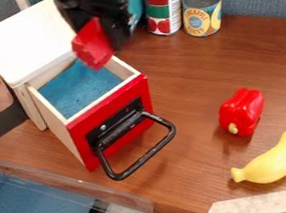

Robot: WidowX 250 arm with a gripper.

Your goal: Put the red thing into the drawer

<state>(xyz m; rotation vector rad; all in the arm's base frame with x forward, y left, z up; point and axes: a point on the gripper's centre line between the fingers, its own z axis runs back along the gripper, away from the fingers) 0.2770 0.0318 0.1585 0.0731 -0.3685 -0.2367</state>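
Observation:
At the top of the camera view my black gripper (96, 25) hangs over the back part of the open drawer, shut on a red thing (92, 46). The red thing hangs down from the fingers, above the drawer's back right edge. The drawer (111, 123) is pulled out of a white-topped wooden box (24, 38); it has a red front, a black handle and a blue bottom. No object can be seen lying in the part of the drawer that shows.
A red toy pepper (242, 112) and a yellow toy banana (272, 161) lie on the right side of the table. Two cans, one red and green (163, 4), one yellow (202, 12), stand at the back. The table's front edge runs along the lower left.

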